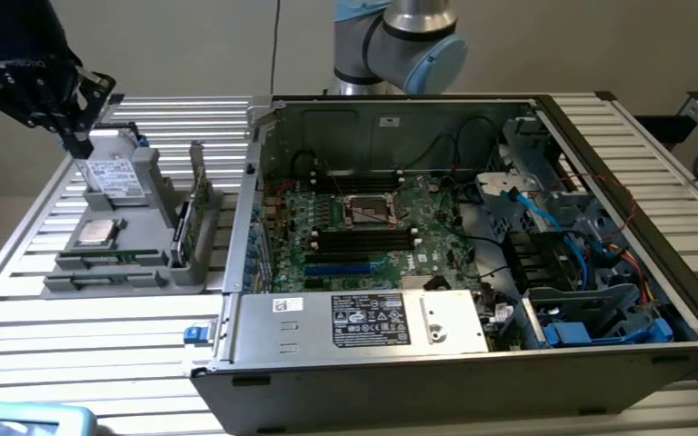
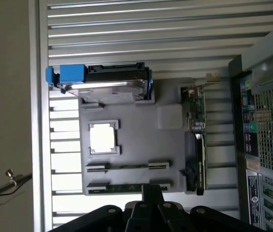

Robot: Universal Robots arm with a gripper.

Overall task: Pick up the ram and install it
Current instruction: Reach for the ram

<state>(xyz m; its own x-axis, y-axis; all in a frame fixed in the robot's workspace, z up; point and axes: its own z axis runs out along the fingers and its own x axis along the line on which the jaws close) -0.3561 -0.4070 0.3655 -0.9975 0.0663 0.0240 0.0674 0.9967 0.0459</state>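
The gripper (image 1: pixel 80 141) hangs at 12 o'clock of the grey holder (image 2: pixel 136 145), which sits at 9 o'clock of the open computer case (image 1: pixel 324 381). Gripper opening: shut. The ram (image 2: pixel 122 187) lies slotted at the holder's 6 o'clock end.

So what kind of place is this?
Probably a robotics lab workbench for computer assembly: a robot arm by an open desktop PC case, and a grey fixture holding a hard drive beside it on a slatted metal table.

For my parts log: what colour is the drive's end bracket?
Blue bracket; wrist view shows it best.
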